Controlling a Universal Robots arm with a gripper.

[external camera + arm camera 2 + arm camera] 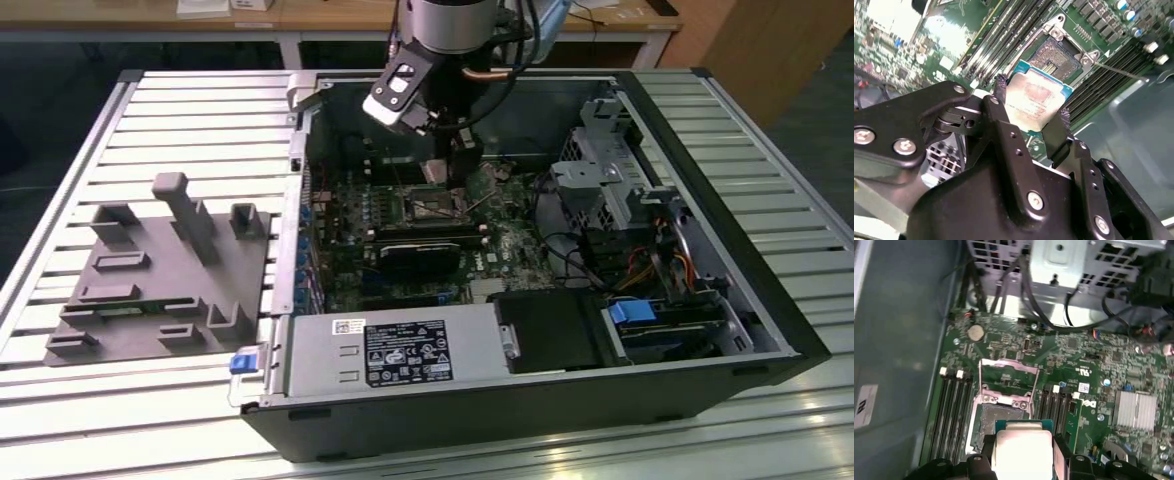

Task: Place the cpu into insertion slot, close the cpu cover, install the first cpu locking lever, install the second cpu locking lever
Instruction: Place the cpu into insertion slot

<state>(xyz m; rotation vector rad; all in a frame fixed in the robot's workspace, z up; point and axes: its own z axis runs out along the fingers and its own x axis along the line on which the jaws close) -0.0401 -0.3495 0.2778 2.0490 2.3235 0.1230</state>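
Gripper (1031,107): one, black, with two fingers (1004,107) set wide apart on opposite edges of the cpu (1039,92); in the exterior view it reaches down into the open computer case (747,330).
Cpu: one, a flat square with a pale silver face and a teal border; the faint marks on the face cannot be read.
Cpu position: held between the fingers over the near edge of the insertion slot (985,424), not seated in it.
Insertion slot: one, with a dark centre and a shiny metal rim, on the green motherboard (1089,360).
Cpu cover (1008,381): one silver frame with a square window, standing open beside the slot.
Memory slots (954,410): dark rows on both sides of the slot.
Labels: two black-and-white stickers on the grey power supply box (320,355).
Coin battery (975,332): one.
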